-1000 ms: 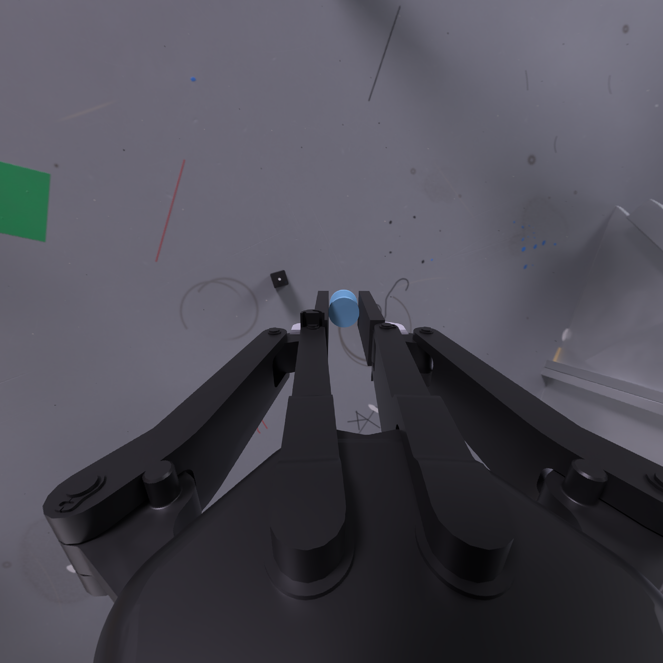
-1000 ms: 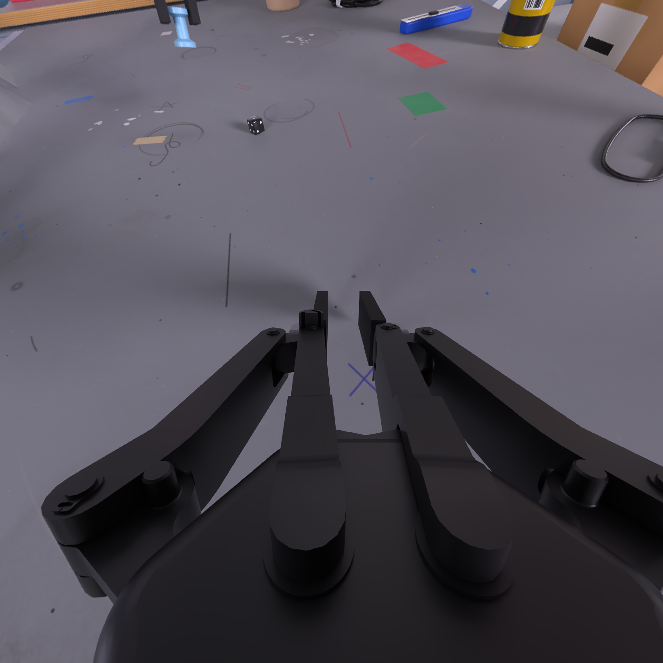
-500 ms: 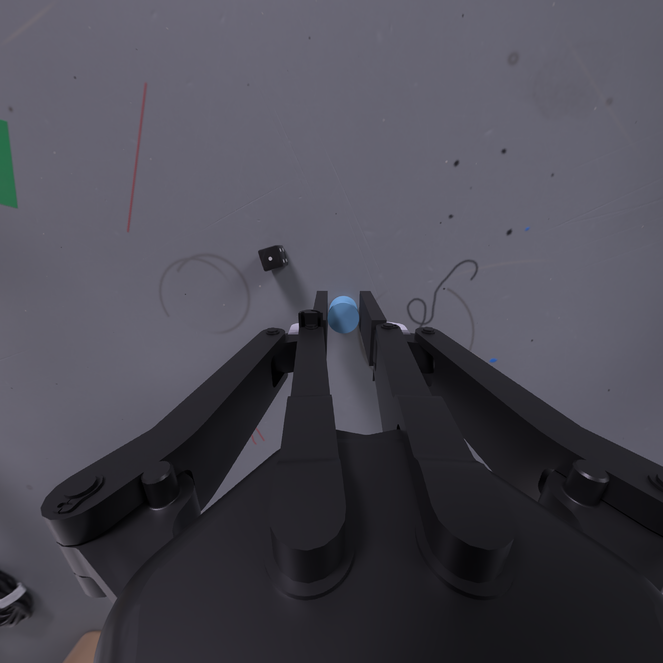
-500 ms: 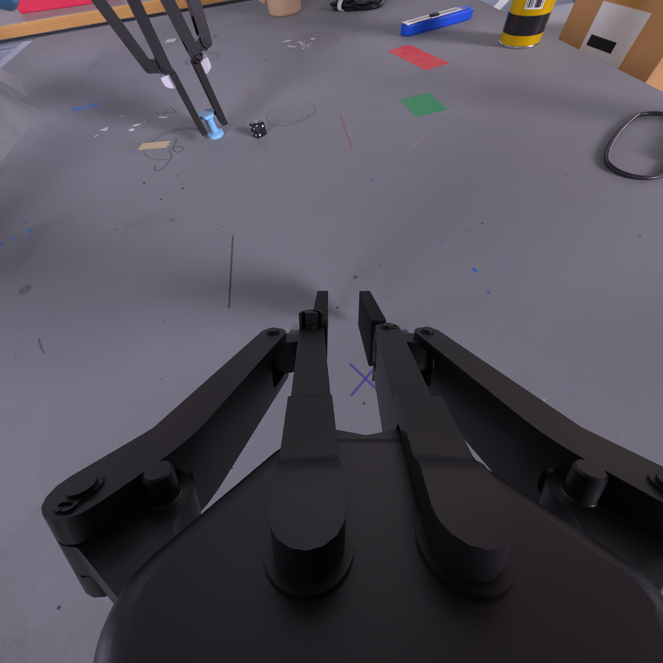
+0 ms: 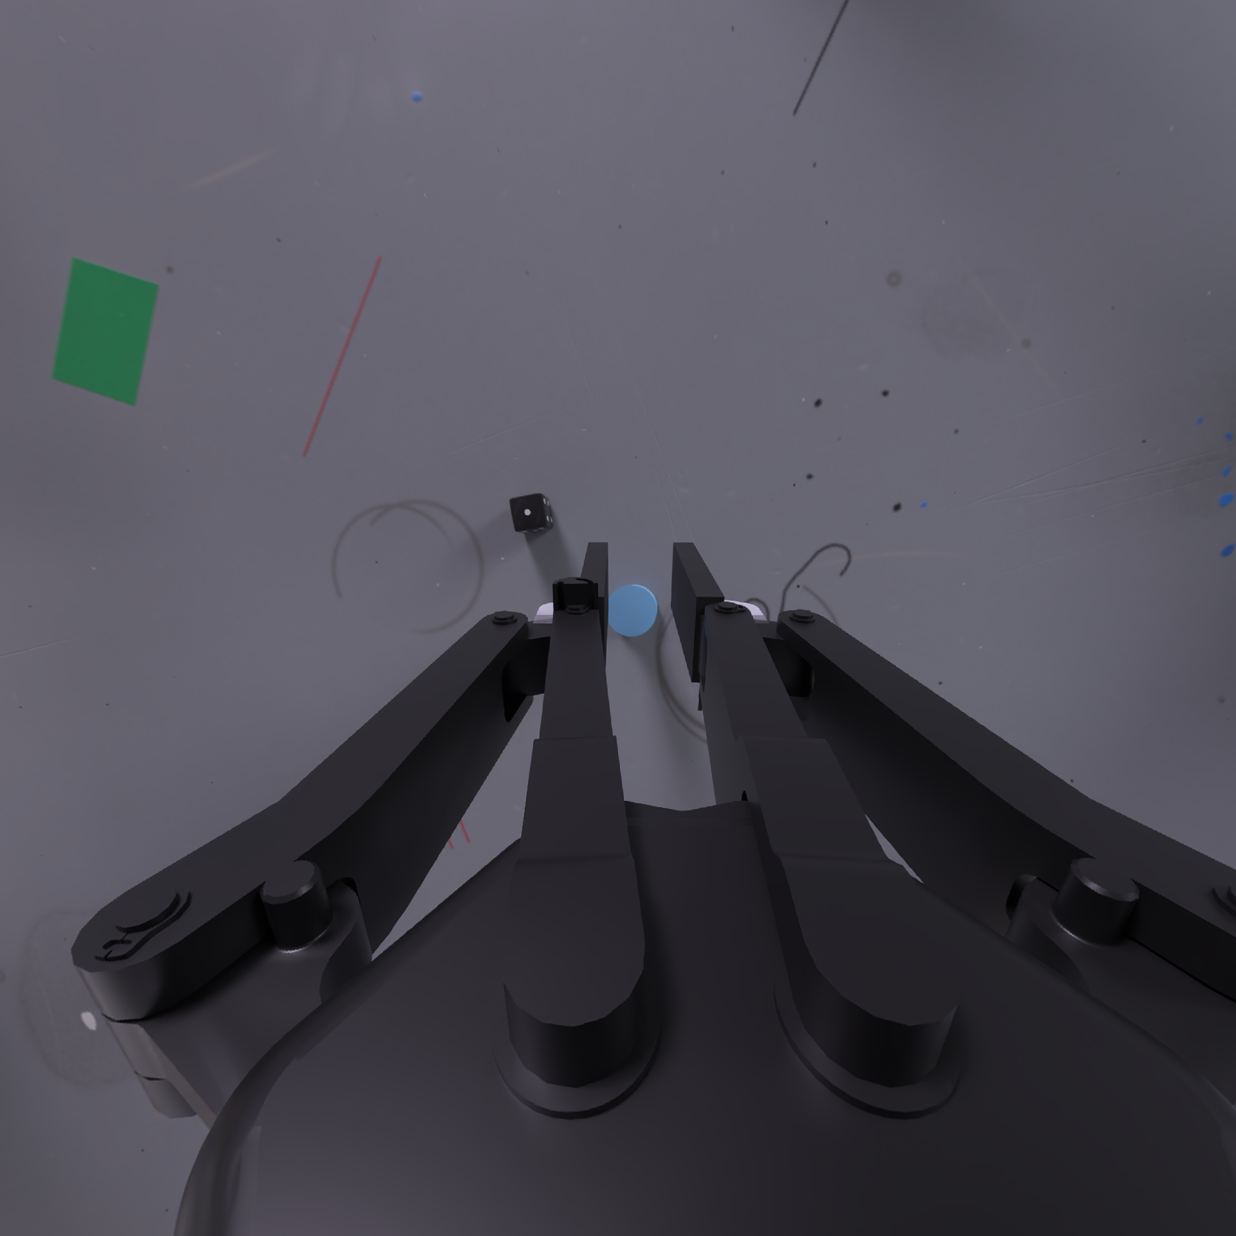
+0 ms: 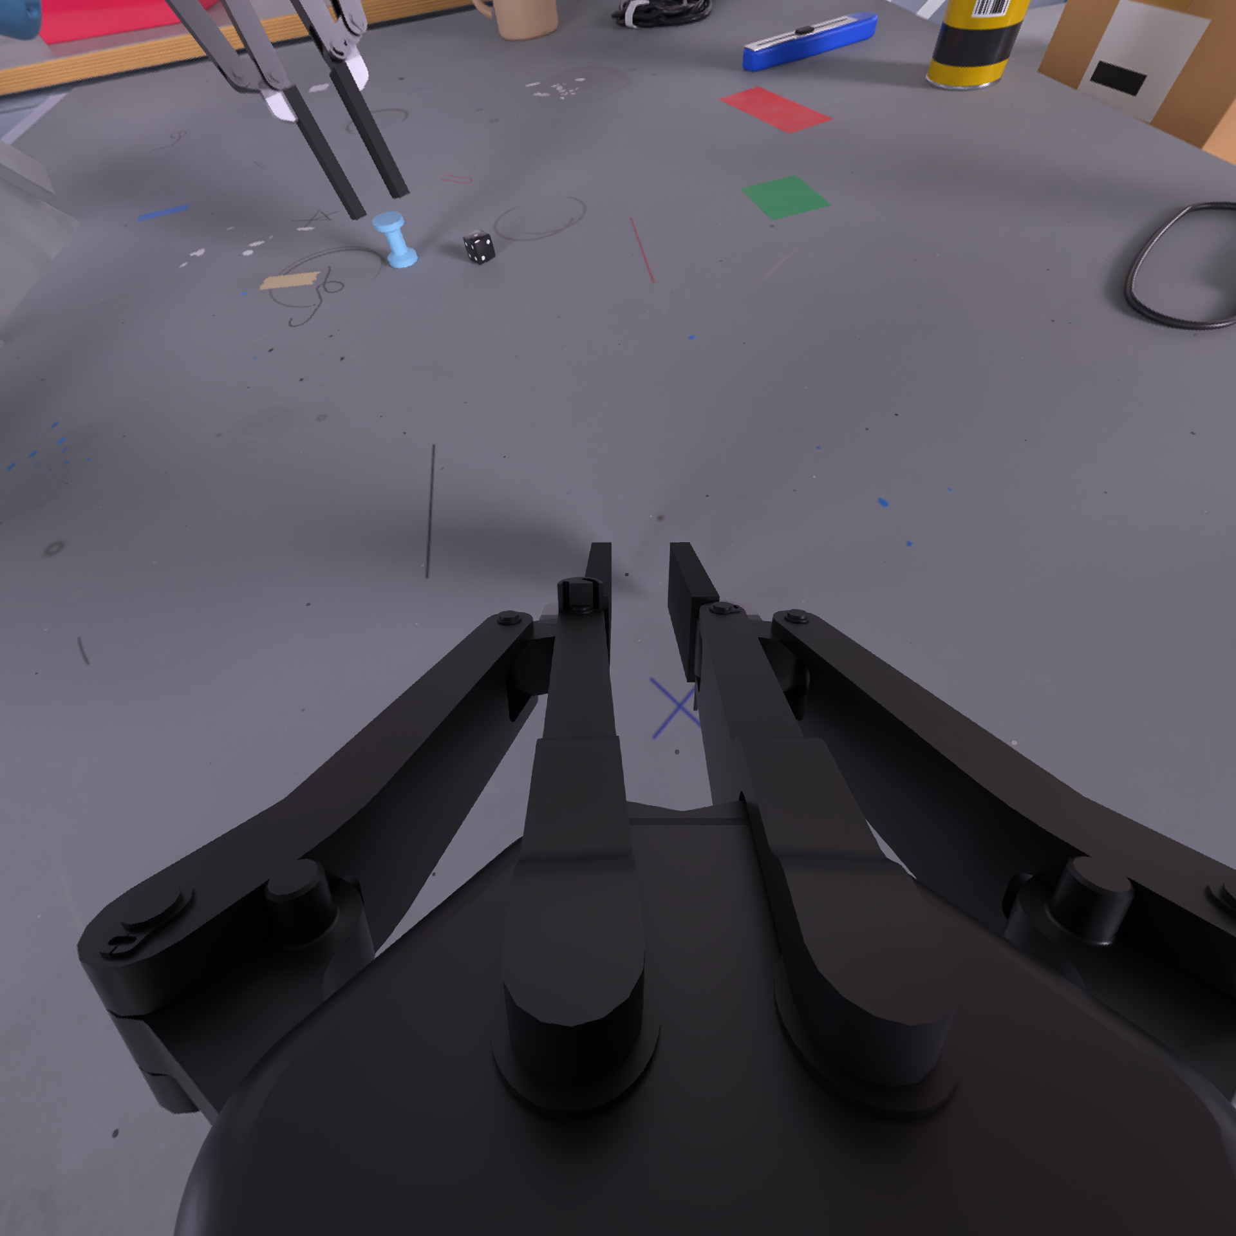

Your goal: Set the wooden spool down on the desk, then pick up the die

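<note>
**Spool stands free on the table, die just beside it**

The blue spool (image 6: pixel 396 239) stands upright on the grey table (image 6: pixel 736 415), resting on its lower flange. The left claw (image 6: pixel 379 204) hangs just above it with its two fingers parted and touching nothing; it is released. From the left wrist view the spool (image 5: pixel 632 610) shows as a round blue top between the spread fingers of the left claw (image 5: pixel 640 558), with a gap on the right side and the left finger close against it in the picture.

The black die (image 6: pixel 479 247) sits on the table just beside the spool, apart from it, with bare surface around it on every side. In the left wrist view the die (image 5: pixel 530 513) lies a little beyond and left of the left finger.

The right claw (image 6: pixel 639 558) hovers over an open stretch of table well apart from both things, fingers slightly parted and holding nothing.

Open room is wide across the table's middle. A green patch (image 6: pixel 785 196) and a red patch (image 6: pixel 776 109) lie flat on the surface. Along the far edge stand a tan cup (image 6: pixel 525 17), a blue tool (image 6: pixel 809 40), a yellow and black can (image 6: pixel 973 43) and a cardboard box (image 6: pixel 1150 67); what the cup holds cannot be seen. A black cable loop (image 6: pixel 1184 267) lies near the right edge.
</note>
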